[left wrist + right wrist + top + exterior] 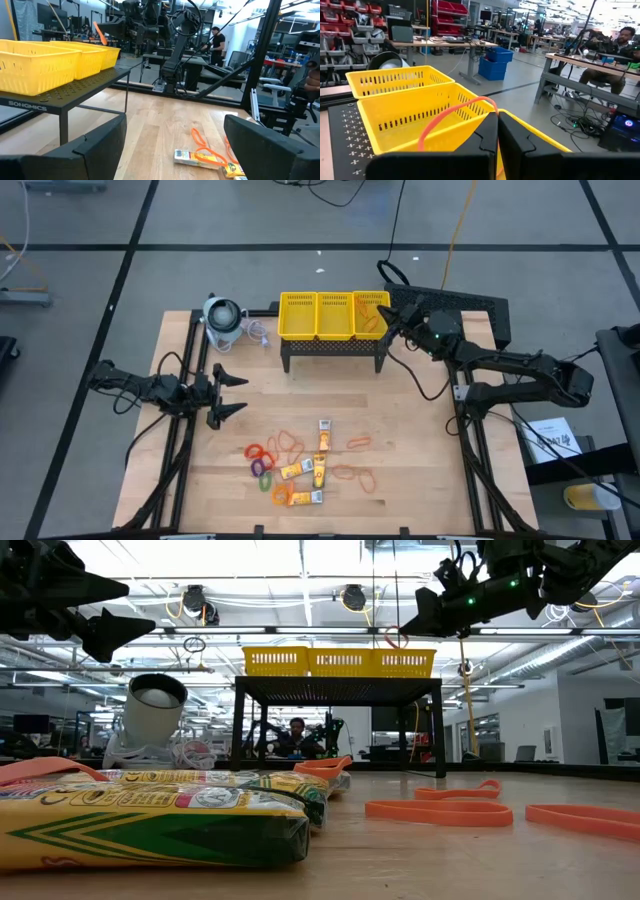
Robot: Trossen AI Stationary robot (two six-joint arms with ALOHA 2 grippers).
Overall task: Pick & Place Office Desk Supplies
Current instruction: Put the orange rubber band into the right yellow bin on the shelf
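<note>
1. Progress: most of the supplies are still lying on the table [420, 480] in a cluster near its front edge: orange rubber-band loops [352, 474], yellow-orange crayon packets [318, 470] and small coloured rings [262, 460]. Something orange is showing in the right-hand compartment of the yellow mesh basket [334, 316], so at least one item appears to be delivered already; the bulk of the sorting is remaining, as I judge it.
2. Right gripper [498, 131]: hovering over the basket's right-hand compartment, fingers pressed together and pinching one orange rubber band [451, 118], which is arching up out of the fingertips above the mesh. Judgement: this band is about to be dropped in.
3. Left gripper [226, 393]: waiting above the table's left side, well apart from the cluster, fingers spread wide and holding nothing.
4. A grey-white round device [223, 320] is sitting left of the basket, not involved.
</note>
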